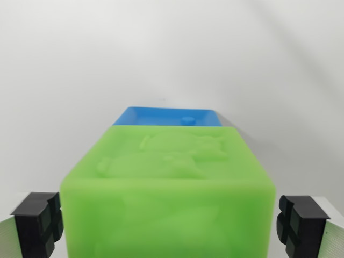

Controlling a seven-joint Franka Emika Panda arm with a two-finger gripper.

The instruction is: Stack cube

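Observation:
A large green cube with a raised relief on its top fills the lower middle of the wrist view. My gripper is open: the black left pad and the black right pad show on either side of the green cube. Behind the green cube's far edge shows a strip of a blue cube with a small round stud on top. The rest of the blue cube is hidden by the green one, so I cannot tell whether the two touch.
A plain white surface surrounds both cubes on all sides. No other objects are in view.

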